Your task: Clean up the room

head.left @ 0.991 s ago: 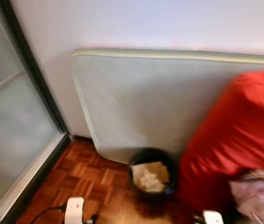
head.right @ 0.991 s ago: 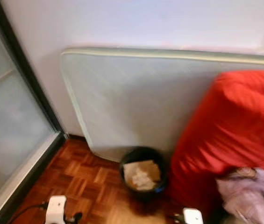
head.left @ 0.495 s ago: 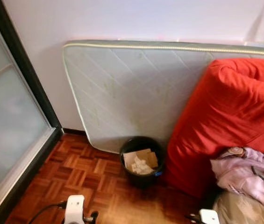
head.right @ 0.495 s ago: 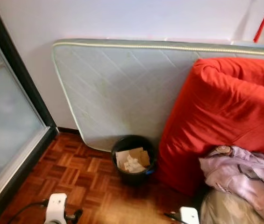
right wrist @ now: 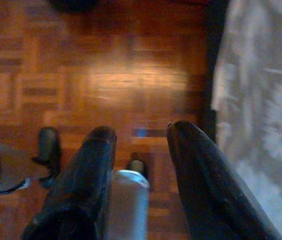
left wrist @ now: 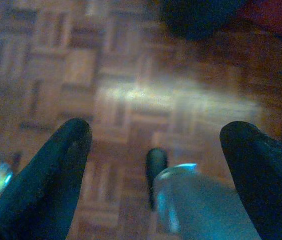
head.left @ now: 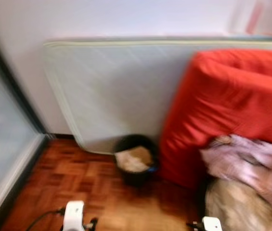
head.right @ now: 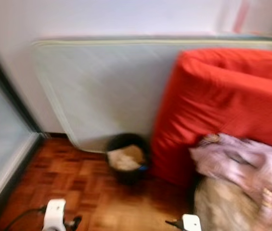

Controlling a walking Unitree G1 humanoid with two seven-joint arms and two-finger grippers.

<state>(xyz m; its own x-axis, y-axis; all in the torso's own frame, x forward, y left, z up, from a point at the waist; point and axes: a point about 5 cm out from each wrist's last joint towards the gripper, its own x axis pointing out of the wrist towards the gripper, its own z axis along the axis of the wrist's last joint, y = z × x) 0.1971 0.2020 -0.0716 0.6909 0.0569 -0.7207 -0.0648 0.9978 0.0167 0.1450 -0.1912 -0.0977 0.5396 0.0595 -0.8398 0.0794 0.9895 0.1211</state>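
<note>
A black waste bin [head.left: 135, 163] holding crumpled paper stands on the parquet floor [head.left: 78, 183], at the foot of a pale mattress [head.left: 111, 91] that leans on the wall. A lilac garment [head.left: 244, 161] lies over a beige bundle [head.left: 232, 204] at the lower right. My left gripper [left wrist: 156, 127] hangs open over bare parquet, with the dark bin ahead of it. My right gripper [right wrist: 141, 131] also hangs low above the floor, open and holding nothing, beside pale patterned fabric [right wrist: 260, 100]. The eye views are blurred.
A big red cushion [head.left: 232, 106] leans on the mattress just right of the bin. A dark-framed frosted glass door [head.left: 1, 144] runs along the left. The white wrist parts of my arms [head.left: 73, 214] sit at the bottom edge.
The camera has swung to the right, so the whole scene has slid left and blurred. More of the lilac garment and beige bundle shows. Neither arm has visibly moved.
</note>
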